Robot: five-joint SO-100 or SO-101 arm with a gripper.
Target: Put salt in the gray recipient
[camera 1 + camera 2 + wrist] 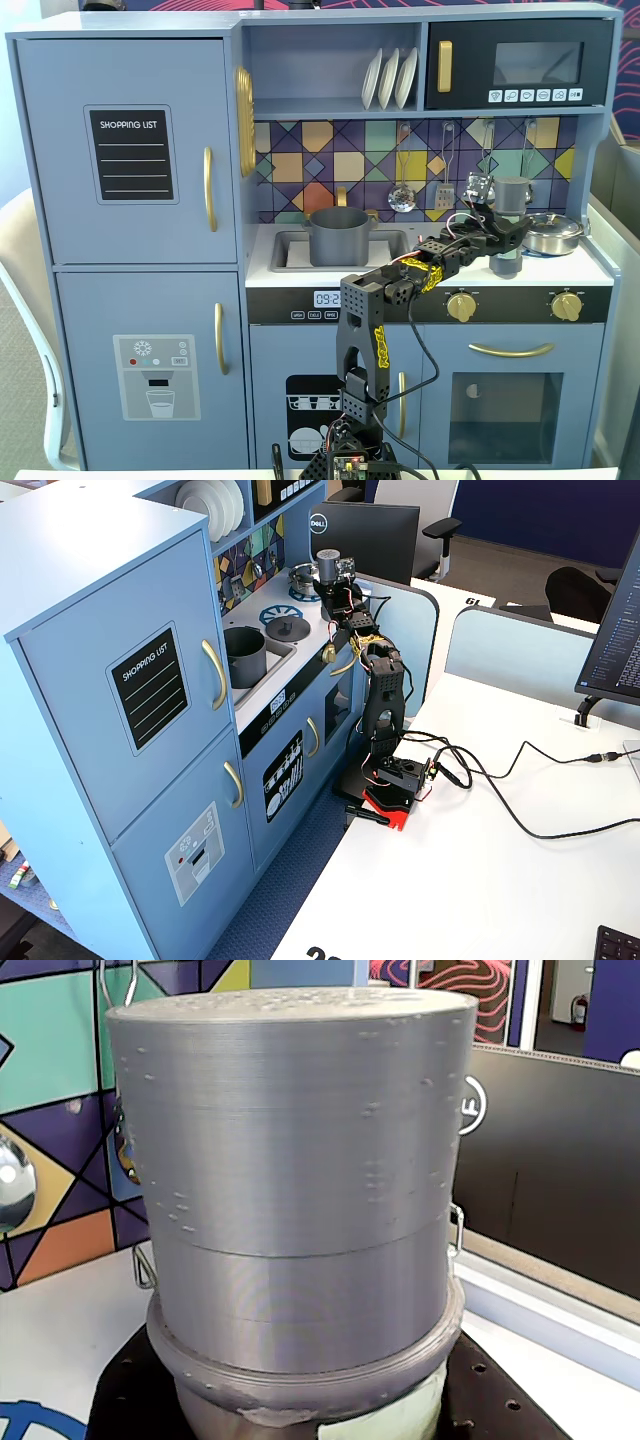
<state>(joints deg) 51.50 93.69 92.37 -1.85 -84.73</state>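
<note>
The salt [512, 200] is a tall gray shaker at the right of the toy kitchen counter, near the front edge. It fills the wrist view [300, 1160], with its pale green label at the bottom edge. My gripper [503, 240] reaches in from the left and is shut on its lower body. Black fingers [130, 1400] flank it closely on both sides. In a fixed view the shaker [327, 565] stands above the gripper [335, 588]. The gray recipient [340, 238] is a dark pot with side handles sitting in the sink, left of the gripper, also seen from the side [245, 655].
A shiny steel pan [552, 232] sits right beside the salt, against the right wall. A flat gray lid [287, 628] lies on the counter between sink and stove. Utensils [402, 195] hang on the backsplash. A shelf with plates [390, 78] overhangs the counter.
</note>
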